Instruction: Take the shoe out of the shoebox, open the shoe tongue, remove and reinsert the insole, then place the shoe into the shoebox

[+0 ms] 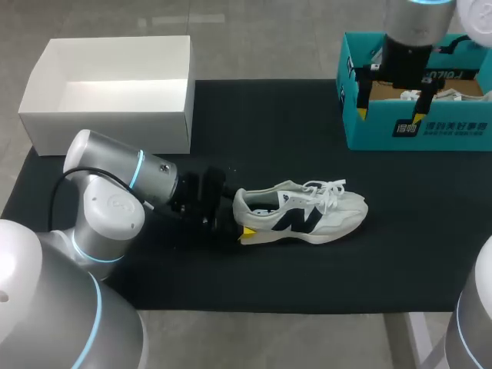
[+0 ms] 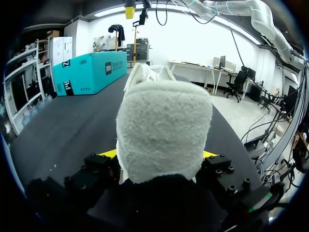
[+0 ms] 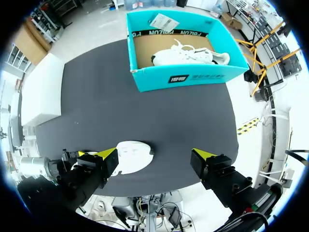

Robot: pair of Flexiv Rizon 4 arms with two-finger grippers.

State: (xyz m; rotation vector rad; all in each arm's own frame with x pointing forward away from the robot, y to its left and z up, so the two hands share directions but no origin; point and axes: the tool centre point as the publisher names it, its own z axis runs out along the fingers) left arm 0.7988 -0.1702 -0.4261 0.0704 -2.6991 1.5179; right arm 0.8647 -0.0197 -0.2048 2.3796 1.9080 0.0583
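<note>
Shoe [image 1: 307,215] stands upright on the black-covered worktop [image 1: 254,115], the left arm's [image 1: 108,207] jaws clamped on its soft, padded heel [image 2: 164,130] (light, likely to squash), while the right arm's [image 1: 415,31] jaws hang open above the teal shoebox [image 1: 415,131]; firmer sole edges should grip better.

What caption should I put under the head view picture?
Left gripper holds the white shoe by its heel; right gripper hangs open near the teal shoebox.

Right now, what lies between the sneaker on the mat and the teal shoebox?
Nothing. In the head view, only bare black mat separates the sneaker from the teal shoebox.
</note>
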